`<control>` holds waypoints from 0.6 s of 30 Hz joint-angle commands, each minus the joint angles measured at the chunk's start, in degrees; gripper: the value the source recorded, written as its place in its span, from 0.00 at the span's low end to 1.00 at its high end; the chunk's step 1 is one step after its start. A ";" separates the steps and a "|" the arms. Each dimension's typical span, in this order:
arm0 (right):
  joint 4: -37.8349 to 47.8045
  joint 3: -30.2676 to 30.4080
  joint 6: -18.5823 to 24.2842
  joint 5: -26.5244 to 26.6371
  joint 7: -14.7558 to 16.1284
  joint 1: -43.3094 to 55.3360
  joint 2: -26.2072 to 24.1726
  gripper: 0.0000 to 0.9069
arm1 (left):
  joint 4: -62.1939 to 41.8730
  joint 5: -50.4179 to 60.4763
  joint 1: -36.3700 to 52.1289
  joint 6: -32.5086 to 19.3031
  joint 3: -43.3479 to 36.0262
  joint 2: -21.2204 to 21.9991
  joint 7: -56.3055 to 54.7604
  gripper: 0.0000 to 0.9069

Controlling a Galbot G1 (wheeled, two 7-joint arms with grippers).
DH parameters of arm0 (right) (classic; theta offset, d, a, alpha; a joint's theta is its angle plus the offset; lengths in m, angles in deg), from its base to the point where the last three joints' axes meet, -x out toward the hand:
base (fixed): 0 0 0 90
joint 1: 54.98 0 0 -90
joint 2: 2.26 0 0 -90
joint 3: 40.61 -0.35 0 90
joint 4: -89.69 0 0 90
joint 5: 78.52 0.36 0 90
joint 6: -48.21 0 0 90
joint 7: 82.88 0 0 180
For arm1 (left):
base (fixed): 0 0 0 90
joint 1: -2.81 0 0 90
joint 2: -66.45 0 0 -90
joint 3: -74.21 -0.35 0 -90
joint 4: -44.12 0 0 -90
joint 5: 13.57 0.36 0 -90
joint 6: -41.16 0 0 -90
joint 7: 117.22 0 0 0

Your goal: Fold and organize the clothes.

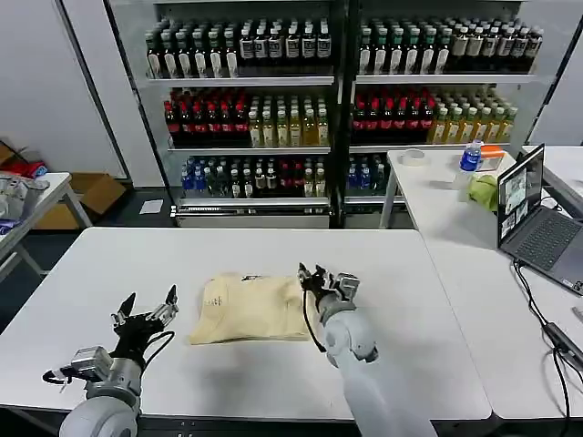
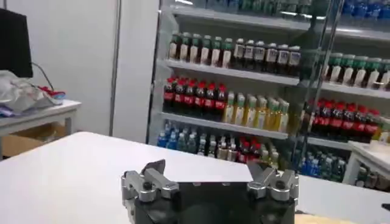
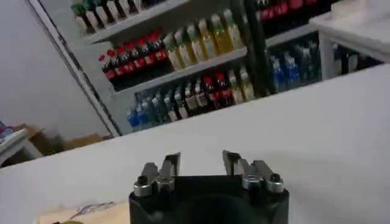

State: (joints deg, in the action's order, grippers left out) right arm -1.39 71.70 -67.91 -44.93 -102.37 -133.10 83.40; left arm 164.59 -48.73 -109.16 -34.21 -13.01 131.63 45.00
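White table [image 1: 273, 373] | T-shirt [image 1: 250, 309] folded at centre | left gripper [image 1: 146, 308] lower left, right gripper [image 1: 321, 278] at shirt's right edge, both fingers apart, empty | risk: right gripper snags the edge, undoes fold

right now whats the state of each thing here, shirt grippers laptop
T-shirt: folded into a compact rectangle, flat on the white table, held by neither gripper
left gripper: open, empty, left of the shirt
right gripper: open, empty, at the shirt's right edge
laptop: lid open, screen lit, on the side table

Pale grey rounded arms, black cables, black hands [image 1: 146, 308] [image 1: 317, 276] with screwed silver finger blocks.
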 commanded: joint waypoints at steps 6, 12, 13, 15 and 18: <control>-1.21 0.82 1.49 -7.83 2.25 -4.55 1.04 1.00 | 0.23 0.60 -0.59 -0.17 -0.97 0.25 0.12 1.00; 2.23 0.82 1.85 -6.15 1.53 -2.89 3.01 0.48 | 0.41 0.50 -0.87 -0.21 -0.63 0.16 0.15 1.00; 2.65 0.88 1.85 -5.75 1.48 -2.67 3.09 0.09 | 0.41 0.47 -0.88 -0.21 -0.58 0.16 0.15 1.00; 3.45 1.00 1.64 -5.06 1.25 -2.38 3.26 0.00 | 0.34 0.42 -0.84 -0.22 -0.48 0.16 0.16 1.00; 3.83 1.03 1.46 -4.31 1.15 -2.19 3.34 0.00 | 0.22 0.29 -0.69 -0.22 -0.37 0.14 0.18 1.00</control>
State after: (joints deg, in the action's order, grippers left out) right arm 0.05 72.69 -66.43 -49.66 -101.25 -135.36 85.66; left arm 164.97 -48.39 -109.92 -34.41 -13.36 131.79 45.14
